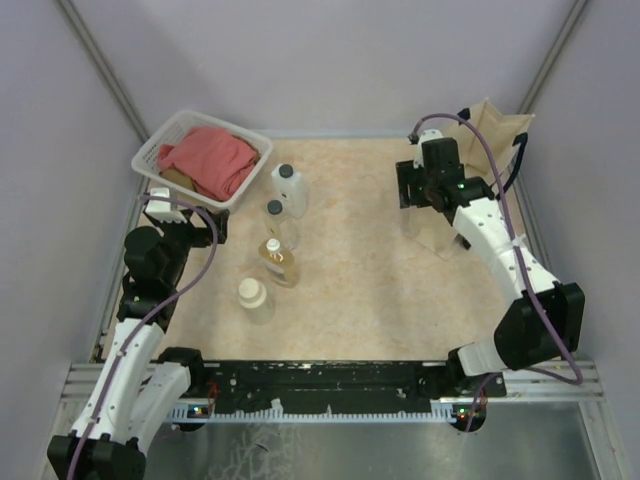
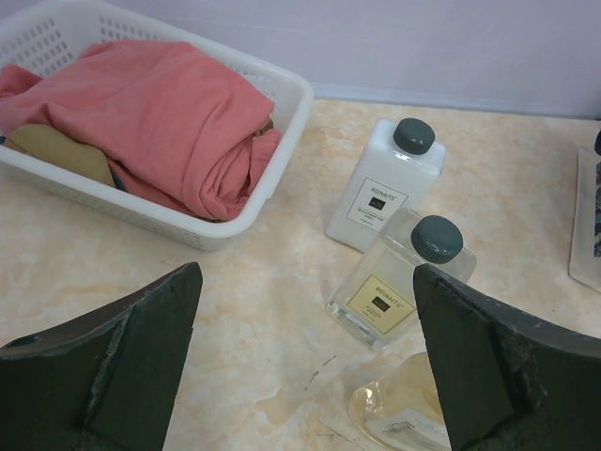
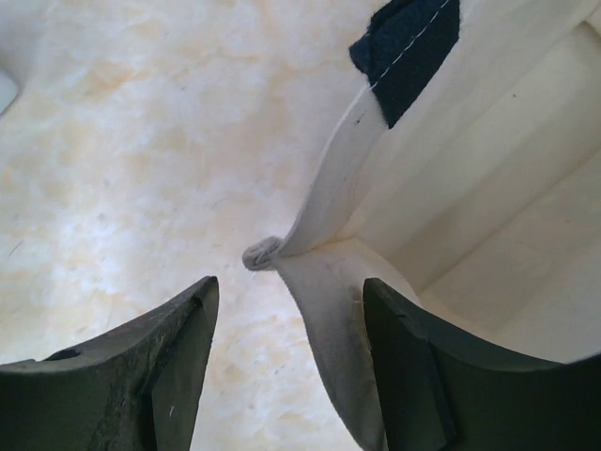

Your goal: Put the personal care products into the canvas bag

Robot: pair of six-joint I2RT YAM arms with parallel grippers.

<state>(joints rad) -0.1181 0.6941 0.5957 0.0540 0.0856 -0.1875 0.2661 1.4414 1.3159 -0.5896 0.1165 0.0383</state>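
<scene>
Four bottles stand left of the table's middle: white with black cap (image 1: 288, 188), clear with dark cap (image 1: 278, 222), amber with white top (image 1: 277, 262) and squat cream (image 1: 255, 298). My left gripper (image 1: 205, 222) is open and empty, left of them. In the left wrist view the white bottle (image 2: 385, 188), clear bottle (image 2: 399, 282) and amber bottle (image 2: 404, 413) lie ahead of the left gripper (image 2: 307, 282). The beige canvas bag (image 1: 500, 125) stands at the far right. My right gripper (image 1: 420, 195) is open, its jaws either side of the bag's rim (image 3: 319, 282).
A white lattice basket (image 1: 160, 150) with a red cloth (image 1: 210, 160) sits at the back left, close to my left gripper; it also shows in the left wrist view (image 2: 282, 150). A black strap (image 3: 408, 47) is sewn on the bag's wall. Side walls close the table.
</scene>
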